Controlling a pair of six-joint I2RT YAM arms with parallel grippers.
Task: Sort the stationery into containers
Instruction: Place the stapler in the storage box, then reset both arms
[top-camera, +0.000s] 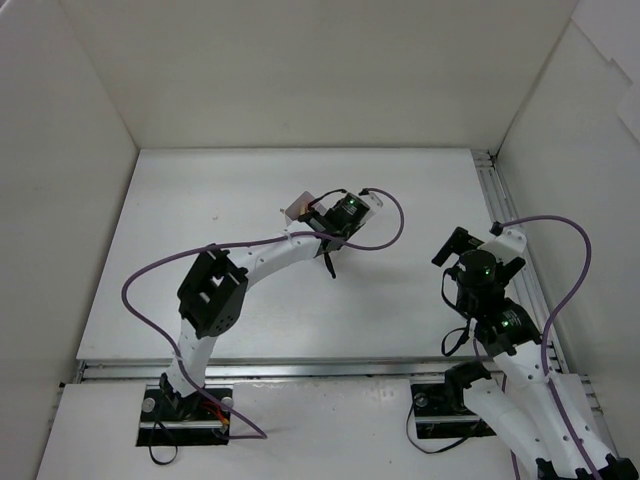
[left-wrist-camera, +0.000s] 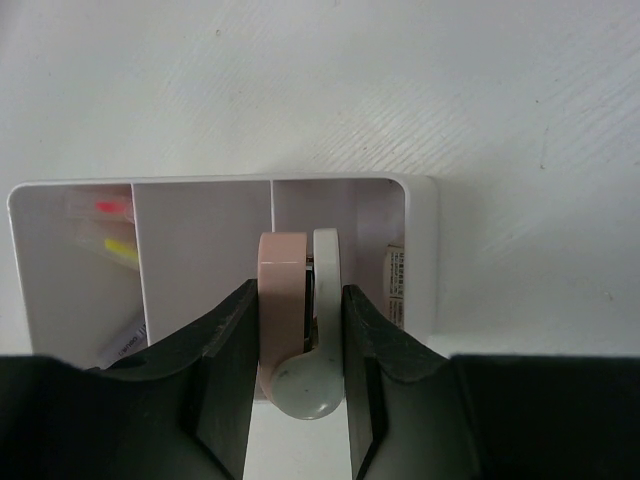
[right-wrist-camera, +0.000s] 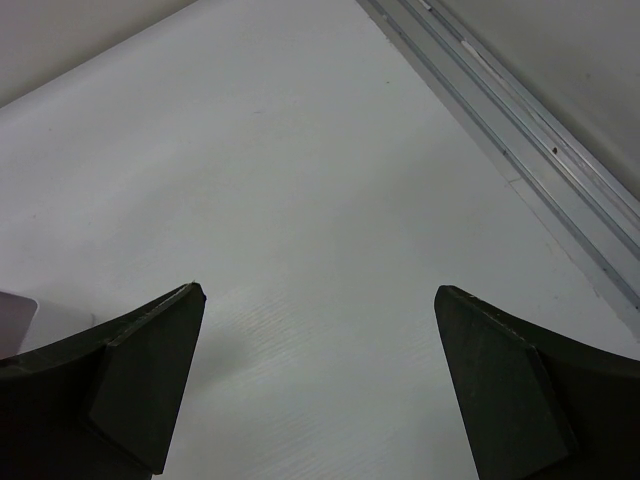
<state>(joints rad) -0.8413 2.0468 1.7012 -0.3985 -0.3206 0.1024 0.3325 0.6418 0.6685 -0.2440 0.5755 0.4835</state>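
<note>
My left gripper (left-wrist-camera: 300, 300) is shut on a small pink-and-white stapler (left-wrist-camera: 325, 300), held over the right part of the translucent box (left-wrist-camera: 420, 250). A pink pen (left-wrist-camera: 108, 205) and a yellow pen (left-wrist-camera: 122, 250) lie in the box's left compartment. A tan labelled eraser (left-wrist-camera: 396, 285) stands against its right wall. In the top view the left gripper (top-camera: 320, 213) hides most of the box (top-camera: 298, 205). My right gripper (right-wrist-camera: 320, 380) is open and empty over bare table, at the right in the top view (top-camera: 458, 245).
A metal rail (top-camera: 490, 195) runs along the table's right edge and shows in the right wrist view (right-wrist-camera: 520, 150). White walls (top-camera: 300, 70) enclose the table on three sides. A pale corner, perhaps the box, shows at the right wrist view's left edge (right-wrist-camera: 14, 315).
</note>
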